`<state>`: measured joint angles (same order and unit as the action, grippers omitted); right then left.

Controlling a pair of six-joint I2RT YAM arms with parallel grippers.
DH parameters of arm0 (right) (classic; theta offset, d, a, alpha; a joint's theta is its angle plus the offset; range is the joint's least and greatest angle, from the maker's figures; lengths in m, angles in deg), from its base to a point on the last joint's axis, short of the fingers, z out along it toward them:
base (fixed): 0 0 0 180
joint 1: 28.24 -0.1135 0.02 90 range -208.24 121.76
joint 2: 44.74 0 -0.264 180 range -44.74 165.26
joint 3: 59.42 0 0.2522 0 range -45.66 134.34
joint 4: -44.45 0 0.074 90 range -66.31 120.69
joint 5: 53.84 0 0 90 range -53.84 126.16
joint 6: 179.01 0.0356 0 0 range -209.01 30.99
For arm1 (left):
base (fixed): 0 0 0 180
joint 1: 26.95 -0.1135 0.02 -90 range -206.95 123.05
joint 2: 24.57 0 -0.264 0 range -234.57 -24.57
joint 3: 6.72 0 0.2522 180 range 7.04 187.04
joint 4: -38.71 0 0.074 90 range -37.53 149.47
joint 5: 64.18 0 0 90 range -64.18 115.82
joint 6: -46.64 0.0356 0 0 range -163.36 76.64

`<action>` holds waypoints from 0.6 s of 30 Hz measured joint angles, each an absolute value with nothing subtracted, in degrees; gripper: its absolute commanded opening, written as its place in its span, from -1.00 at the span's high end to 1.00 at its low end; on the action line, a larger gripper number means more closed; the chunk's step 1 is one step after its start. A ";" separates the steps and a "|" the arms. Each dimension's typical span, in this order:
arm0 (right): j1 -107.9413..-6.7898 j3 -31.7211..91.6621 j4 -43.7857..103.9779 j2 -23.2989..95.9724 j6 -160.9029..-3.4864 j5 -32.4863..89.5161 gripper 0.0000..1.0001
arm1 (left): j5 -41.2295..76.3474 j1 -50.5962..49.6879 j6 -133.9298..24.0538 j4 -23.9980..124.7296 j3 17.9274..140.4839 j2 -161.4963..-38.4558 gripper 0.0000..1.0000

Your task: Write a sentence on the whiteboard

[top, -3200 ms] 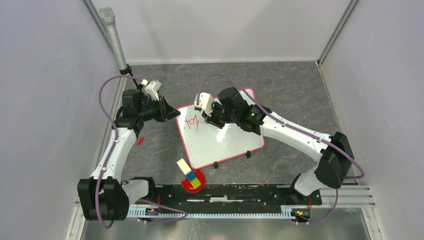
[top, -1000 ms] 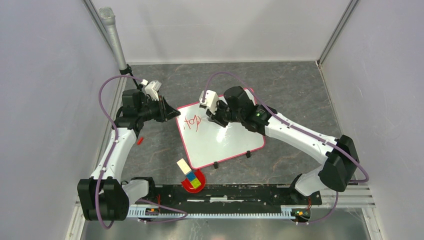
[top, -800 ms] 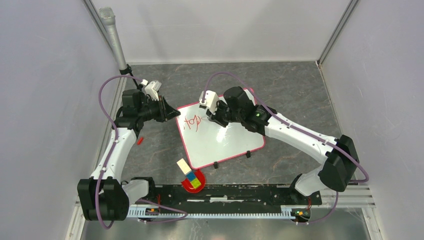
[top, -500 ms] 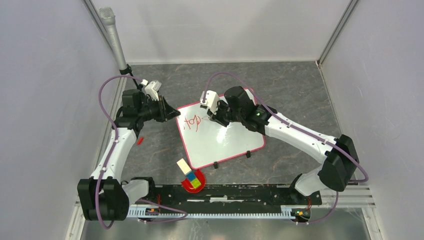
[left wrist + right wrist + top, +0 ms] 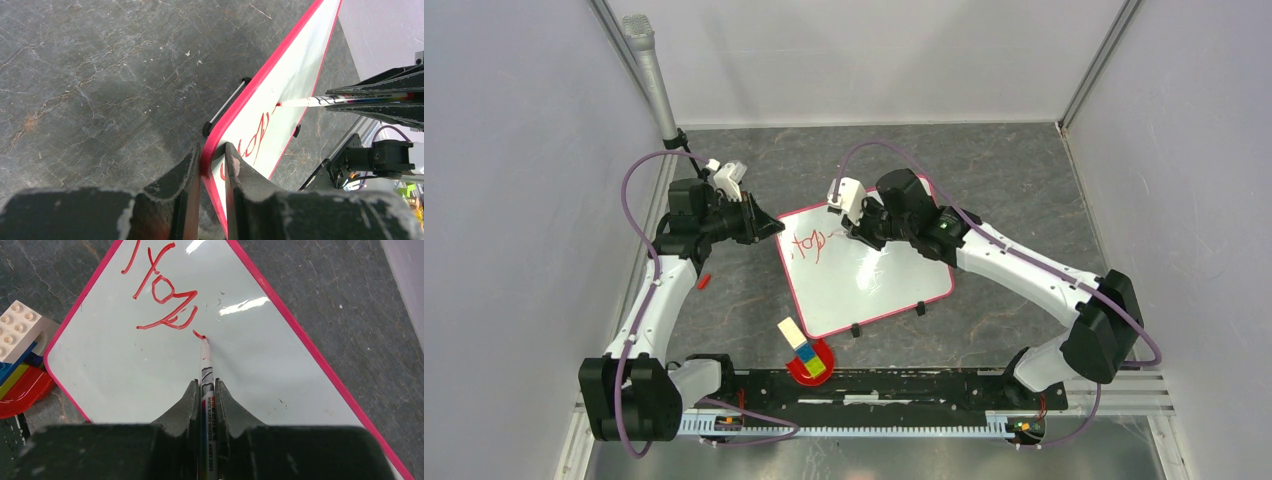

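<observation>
Two tools at work over a dark, veined counter (image 5: 724,300). At the left, left tool (image 5: 212,165) clamped on the left corner of the whiteboard (image 5: 864,280), fingers (image 5: 185,185) either side of its red-pink border. Board lying as a diamond at mid-counter, two black clips (image 5: 855,329) on its near edge. Just off the near corner, a red dish of coloured blocks (image 5: 807,360).

Right of the pinched corner, red handwriting (image 5: 160,295): a few looped letters. Right of those again, a short fresh tick of red at the tip of a marker (image 5: 206,375), tip touching the board. Behind it, right tool (image 5: 206,387) shut tight around the marker's barrel.

Against three seconds back: left tool unmoved, right tool shifted a little right and far, clear of the finished letters. Looks like one word done and the next stroke only just begun. Only an early part of the sentence down, then, with most of the white surface to the right bare.
</observation>
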<state>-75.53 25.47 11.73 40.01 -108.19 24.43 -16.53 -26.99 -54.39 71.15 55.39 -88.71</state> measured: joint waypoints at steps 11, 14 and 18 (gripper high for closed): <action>-75.11 27.92 11.56 41.69 -108.04 23.95 1.00 | -16.33 -26.99 -54.36 71.26 55.39 -88.71 0.86; -75.13 28.11 11.75 42.04 -107.86 23.42 1.00 | -16.27 -26.99 -54.36 71.39 55.39 -88.71 0.86; -75.66 28.11 11.91 42.32 -107.77 23.12 1.00 | -16.29 -26.99 -54.36 71.39 55.39 -88.71 0.86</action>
<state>-75.66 28.11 11.91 42.32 -107.77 23.12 -16.29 -26.99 -54.36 71.39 55.39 -88.71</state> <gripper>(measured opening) 0.157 0.273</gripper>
